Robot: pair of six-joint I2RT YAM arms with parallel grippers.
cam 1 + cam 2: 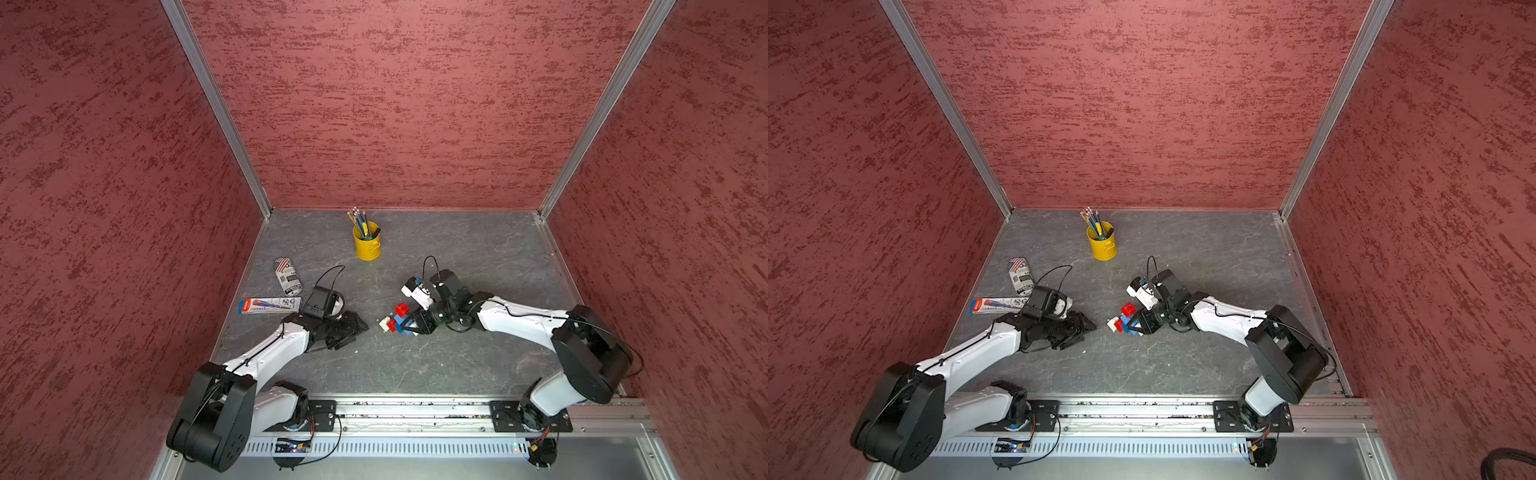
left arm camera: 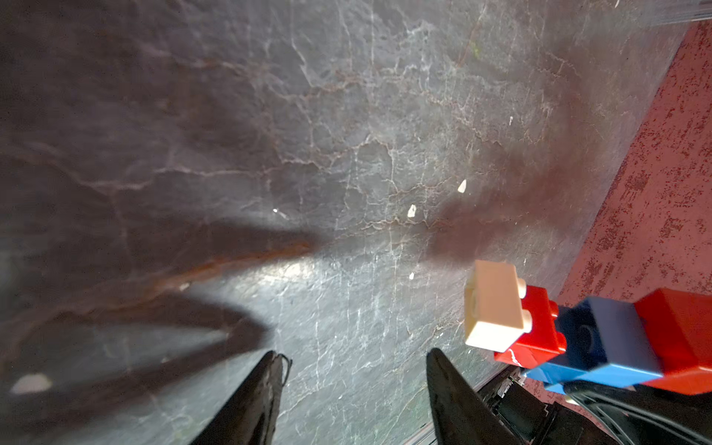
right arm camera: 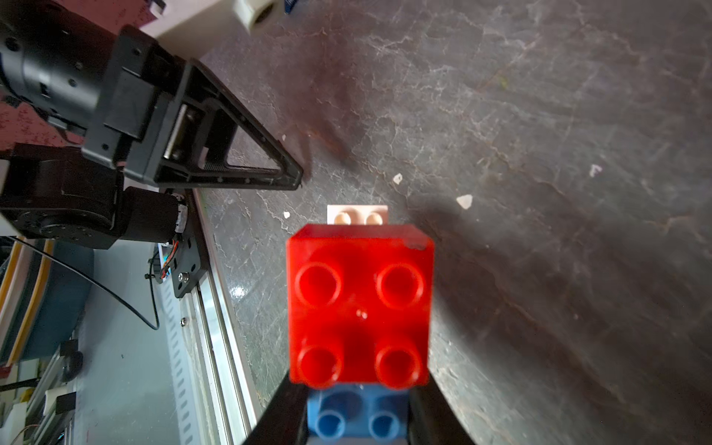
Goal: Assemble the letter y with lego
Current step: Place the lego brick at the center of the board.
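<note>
A bare strip of grey table is left open between the left gripper and the brick cluster. The far side is blocked by a yellow cup, and the left edge is crowded by a can and a flat pack

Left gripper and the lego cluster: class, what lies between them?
Only bare grey table separates the left gripper from the lego cluster, gripped by the right gripper. Both top views show the gap, as does the left wrist view.
</note>
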